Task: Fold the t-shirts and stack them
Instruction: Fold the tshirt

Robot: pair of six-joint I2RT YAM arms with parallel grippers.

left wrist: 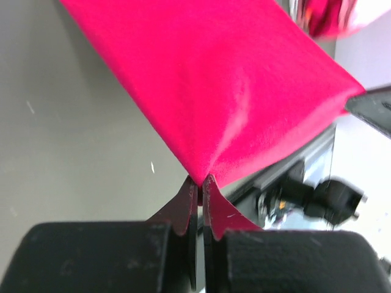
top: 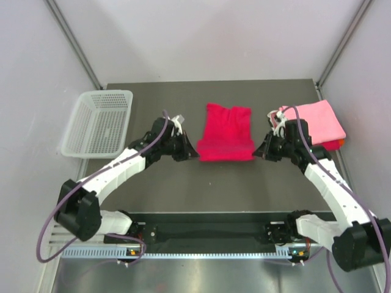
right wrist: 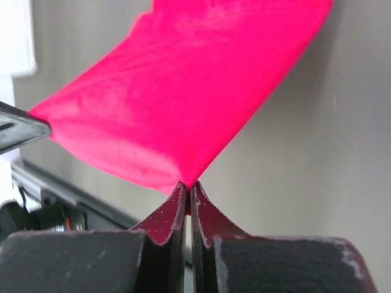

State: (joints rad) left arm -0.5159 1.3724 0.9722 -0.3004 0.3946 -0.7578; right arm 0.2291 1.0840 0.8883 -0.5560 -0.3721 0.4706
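A crimson-magenta t-shirt [top: 226, 133] lies partly folded at the table's middle. My left gripper [top: 194, 152] is shut on its near left corner and my right gripper [top: 256, 152] is shut on its near right corner, holding that edge slightly lifted. The pinched cloth shows in the left wrist view [left wrist: 232, 91] and in the right wrist view [right wrist: 189, 104]. A folded light pink t-shirt [top: 314, 119] lies at the right on a red and orange one [top: 335, 144], of which only an edge shows.
A white perforated plastic basket [top: 98, 122] stands at the back left of the dark table [top: 226, 189]. Grey walls close in the sides and back. A metal rail runs along the near edge.
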